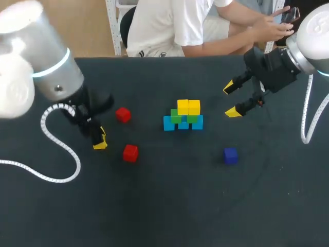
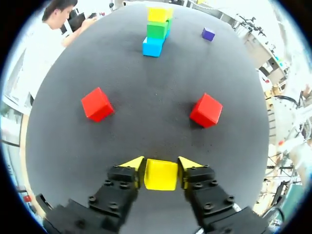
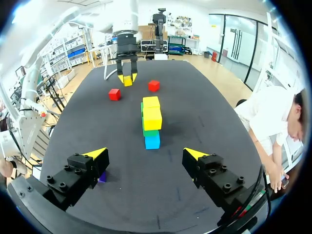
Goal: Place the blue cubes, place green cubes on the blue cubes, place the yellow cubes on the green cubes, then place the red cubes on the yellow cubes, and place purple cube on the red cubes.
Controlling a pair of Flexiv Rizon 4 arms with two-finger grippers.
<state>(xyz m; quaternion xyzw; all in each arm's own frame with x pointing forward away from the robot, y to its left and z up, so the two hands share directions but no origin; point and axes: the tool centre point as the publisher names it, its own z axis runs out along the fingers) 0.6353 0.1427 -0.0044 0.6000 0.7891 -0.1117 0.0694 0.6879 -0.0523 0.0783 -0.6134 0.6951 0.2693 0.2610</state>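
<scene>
Here, left pincer (image 2: 161,164) clasps a yellow cube (image 2: 160,175).

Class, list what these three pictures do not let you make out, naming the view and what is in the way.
Left wrist view: the stack is seen end-on; front cubes hide how many stand behind.
Right wrist view: the purple cube is mostly hidden behind a finger of the right hand.
Head view: the yellow cube gripped by the left hand cannot be told from its yellow tips.
</scene>
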